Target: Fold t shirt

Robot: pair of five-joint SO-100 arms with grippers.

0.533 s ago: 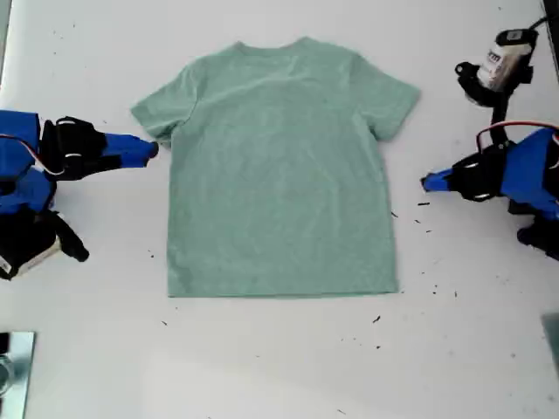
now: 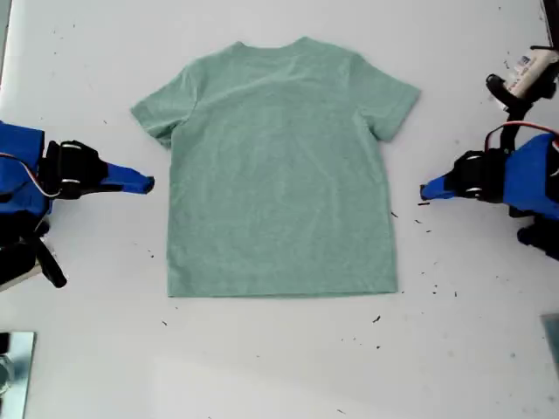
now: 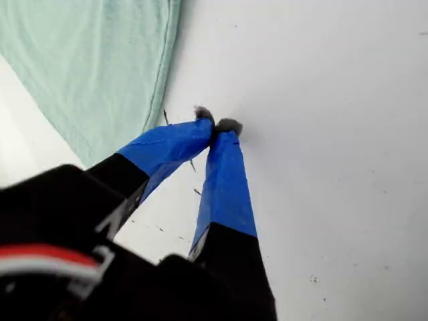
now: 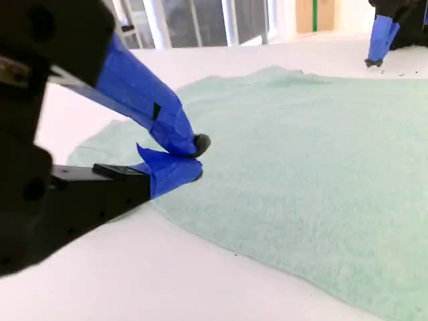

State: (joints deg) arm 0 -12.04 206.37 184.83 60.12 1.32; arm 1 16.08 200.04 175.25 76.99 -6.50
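Exterior view is looking straight down from above, far enough to be taking in the whole t shirt (image 2: pixel 279 175), the white table (image 2: pixel 262 367) and both arms. First wrist view is riding on my first gripper (image 3: pixel 217 126), at the exterior view's right (image 2: pixel 425 189), looking steeply down along the jaws, close to the table, catching the shirt's edge. Second wrist view is sitting low behind my second gripper (image 4: pixel 197 157), at the exterior view's left (image 2: pixel 148 184), facing across the shirt and catching my first gripper (image 4: pixel 373 61) beyond it.
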